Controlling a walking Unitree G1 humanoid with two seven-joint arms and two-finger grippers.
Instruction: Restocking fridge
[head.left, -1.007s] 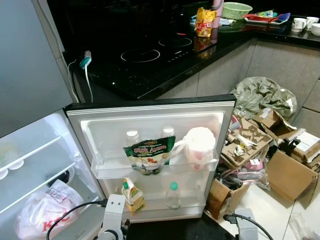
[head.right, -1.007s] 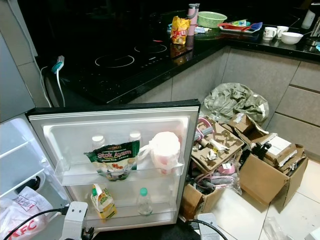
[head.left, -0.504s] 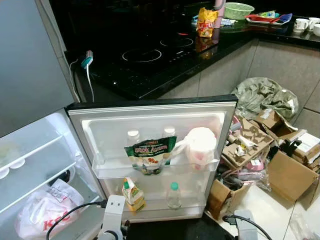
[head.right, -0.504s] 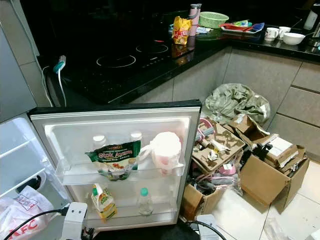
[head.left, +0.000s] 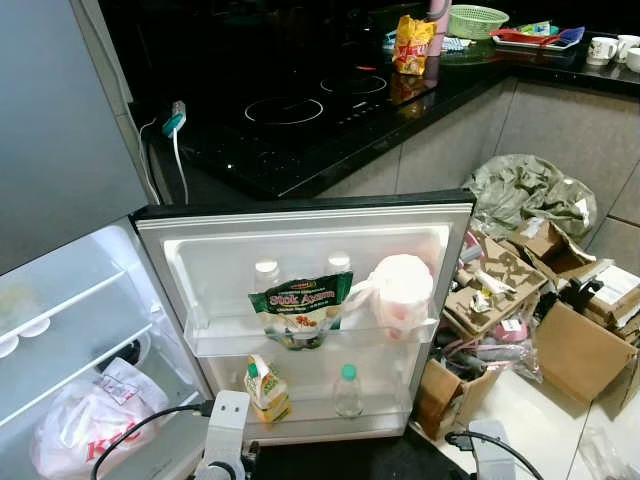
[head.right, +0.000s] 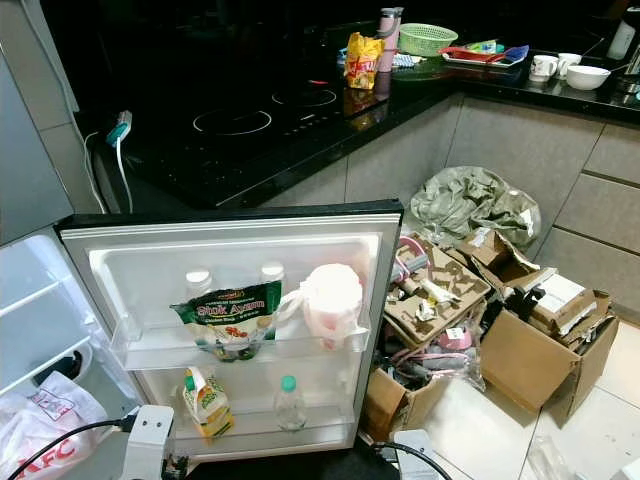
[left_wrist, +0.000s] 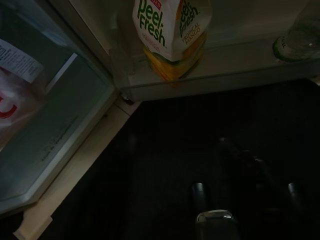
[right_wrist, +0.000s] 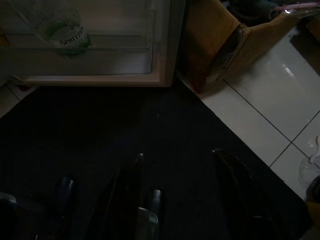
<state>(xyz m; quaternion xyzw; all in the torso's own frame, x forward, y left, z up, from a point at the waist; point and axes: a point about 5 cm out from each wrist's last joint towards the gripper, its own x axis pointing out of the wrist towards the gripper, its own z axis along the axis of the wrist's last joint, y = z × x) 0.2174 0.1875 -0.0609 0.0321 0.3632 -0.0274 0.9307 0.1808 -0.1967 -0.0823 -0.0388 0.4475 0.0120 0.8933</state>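
Fridge door (head.left: 300, 225): It stands swung open at the centre of the head view, with its inner racks facing you.
Upper door rack: A green stock pouch (head.left: 298, 308) sits at mid-frame. A pink-and-white bagged item (head.left: 400, 290) is just beside it toward the right, and two capped bottles (head.left: 266, 272) stand behind them.
Lower door rack: A yellow juice carton (head.left: 264, 388) stands upright at lower centre, and a small water bottle (head.left: 347, 390) is near it toward the right. Free space remains between and beside them.
Fridge interior: At the lower left of the frame, a white printed carrier bag (head.left: 85, 425) lies on the bottom shelf, and the glass shelves above it look mostly bare.
Left gripper (left_wrist: 247, 192): It hangs low over the dark floor mat (right_wrist: 125, 130). Its fingers are apart and hold nothing. The juice carton is ahead of them, with its long axis vertical.
Right gripper (right_wrist: 180, 195): It also hangs low. Its fingers are spread and empty, and the water bottle is ahead of them.
Key relation: Neither arm carries stock. Likely supplies are the yellow snack bag (head.left: 412, 43) on the black surface (head.left: 300, 110) at the upper centre. The right arm is judged nearer.
Obstructions: The open door lies between you and that surface. Cardboard boxes (head.left: 575, 345) and a grey sack (head.left: 530, 190) crowd the floor at the right, so plan any turn that way with care.
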